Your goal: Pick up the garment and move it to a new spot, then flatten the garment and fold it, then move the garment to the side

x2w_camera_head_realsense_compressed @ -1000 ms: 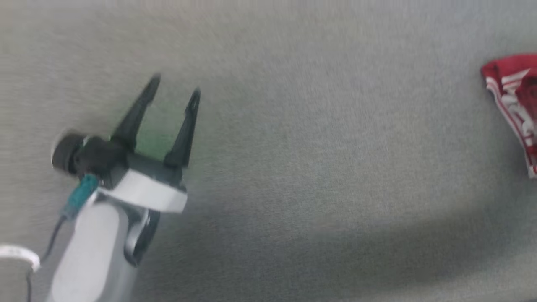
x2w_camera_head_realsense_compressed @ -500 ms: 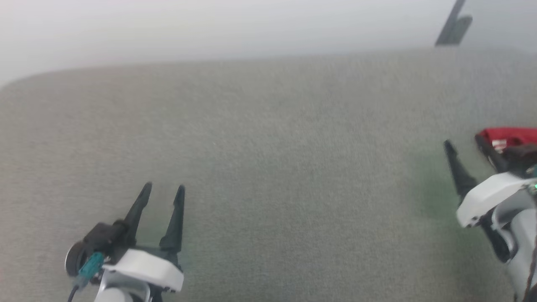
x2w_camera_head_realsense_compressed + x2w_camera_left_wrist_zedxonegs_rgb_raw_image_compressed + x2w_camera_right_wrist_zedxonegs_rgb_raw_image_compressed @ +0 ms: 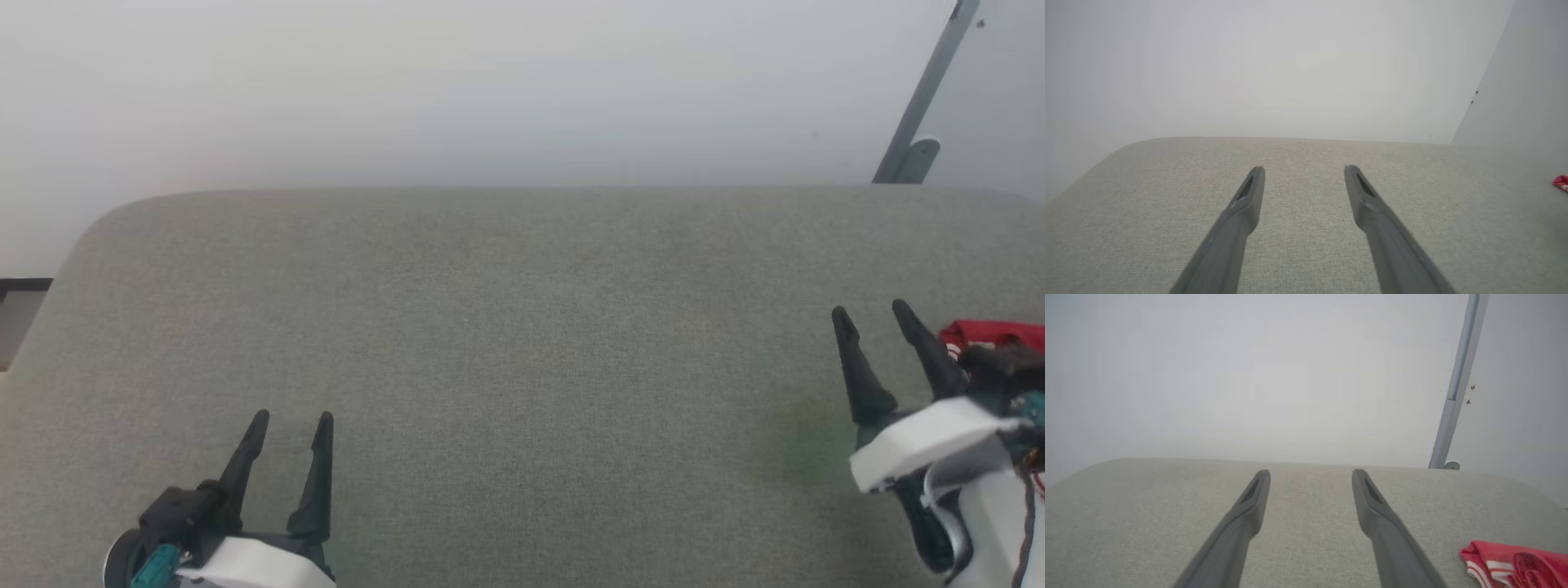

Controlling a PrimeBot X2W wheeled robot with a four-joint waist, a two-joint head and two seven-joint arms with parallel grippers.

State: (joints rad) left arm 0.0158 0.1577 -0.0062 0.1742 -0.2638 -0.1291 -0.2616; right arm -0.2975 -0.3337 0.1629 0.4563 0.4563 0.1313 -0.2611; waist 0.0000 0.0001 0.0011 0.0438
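Standing wide open and empty: both grippers over the grey padded surface point(image 3: 522, 327), the garment parked at the right edge.
Item, left gripper point(image 3: 292, 418), lower left of the head view: fingers spread, nothing between them. Item, right gripper point(image 3: 870, 312), lower right: likewise spread, holding nothing. Item, garment point(image 3: 992, 333), red with striped trim, a compact bundle at the far right edge, just beside and partly behind the right gripper. Change noted: within the last second the head camera has swung upward, bringing the wall point(image 3: 408, 82) and the right gripper into frame; I cannot say the garment itself shifted. Reading: the set-aside looks done, arms still moving; fold quality hidden.
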